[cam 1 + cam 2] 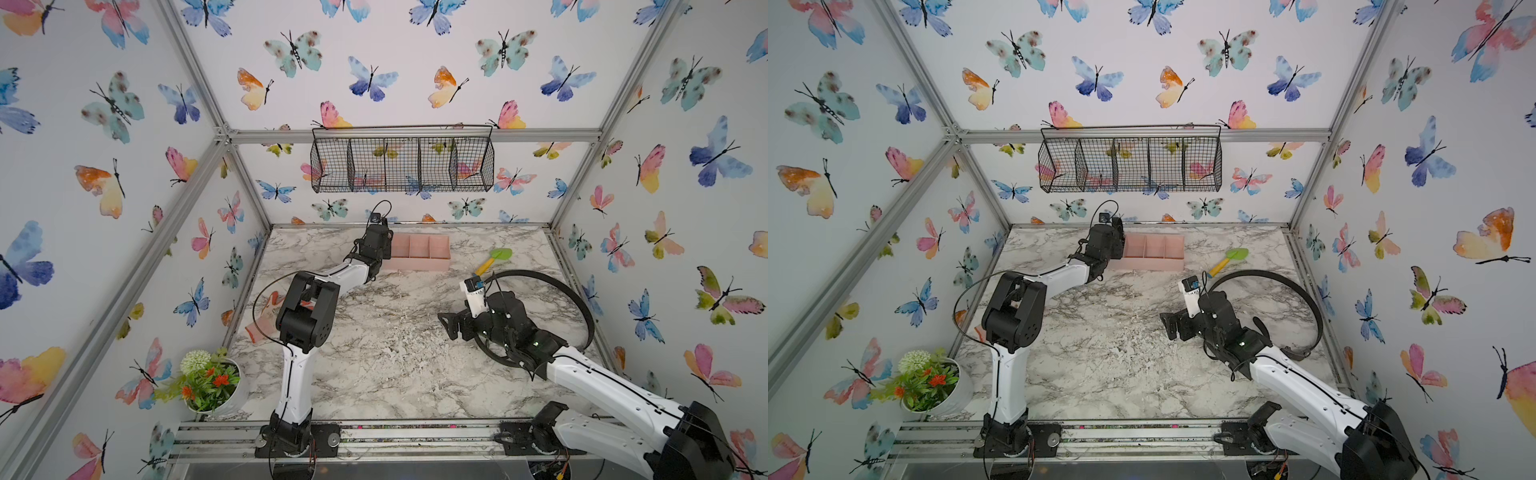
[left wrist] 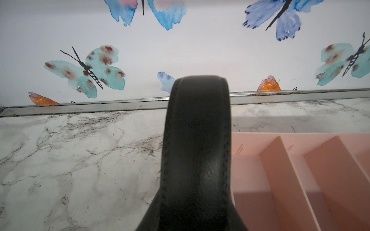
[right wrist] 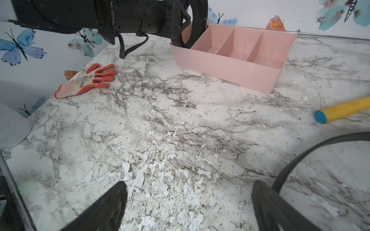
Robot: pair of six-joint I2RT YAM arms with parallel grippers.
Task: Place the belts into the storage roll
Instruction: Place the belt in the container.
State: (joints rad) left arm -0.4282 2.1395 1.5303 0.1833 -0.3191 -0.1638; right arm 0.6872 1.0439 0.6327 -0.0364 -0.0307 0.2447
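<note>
At the far side of the marble table (image 1: 374, 374), the storage roll (image 1: 419, 253) sits near the back wall, three of its compartments showing empty. A coiled belt (image 3: 197, 24) stands on edge at the tray's end nearest the left arm, at the end compartment; whether it touches the bottom cannot be told. The left gripper (image 1: 386, 245) is clamped narrowly on this coil. The second belt (image 1: 573, 299) lies in a wide arc on the table beside the right arm, well apart from the tray. The right gripper (image 3: 189, 184) hovers well above bare marble, jaws spread wide and holding nothing. A green toy shovel (image 1: 492, 259) lies between tray and arc. An orange-and-white glove (image 3: 88, 82) and a potted plant (image 1: 208, 380) sit on the left side. The worn tabletop is flecked with white. Butterfly wallpaper covers the walls, framed by aluminium bars, and a wire basket (image 1: 401, 164) hangs on the back wall.
</note>
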